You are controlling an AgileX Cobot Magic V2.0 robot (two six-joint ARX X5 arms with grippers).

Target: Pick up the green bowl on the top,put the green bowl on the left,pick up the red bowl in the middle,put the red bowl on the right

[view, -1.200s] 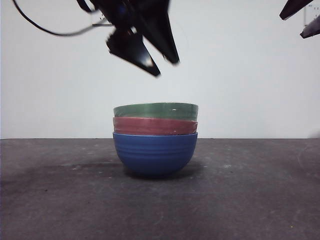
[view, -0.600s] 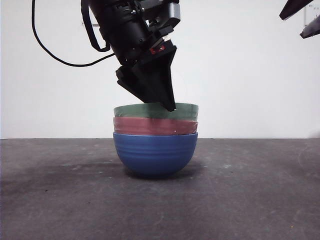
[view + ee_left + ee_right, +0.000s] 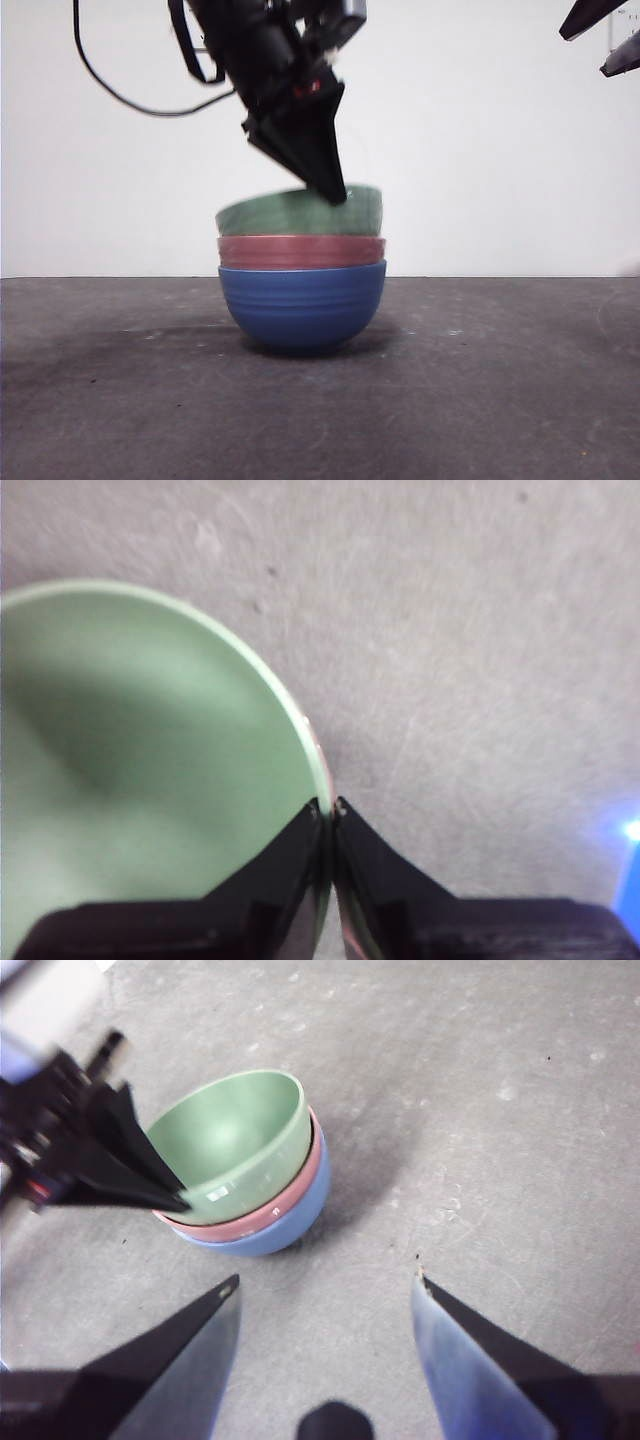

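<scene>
Stiff, light and slick by its look, the round sage-green ridged bowl (image 3: 298, 211) tilts atop the red bowl (image 3: 301, 251), mid-worktop; left gripper (image 3: 328, 807) pinches its rim, right gripper (image 3: 325, 1290) spread.

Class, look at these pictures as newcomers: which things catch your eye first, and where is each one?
First comes the stack of three bowls mid-table: the green bowl tilted on top, the red bowl under it, the blue bowl at the bottom. Next, the big dark left gripper coming from above, jaws pinched on the green bowl's rim. The right gripper waits apart, jaws open.
</scene>
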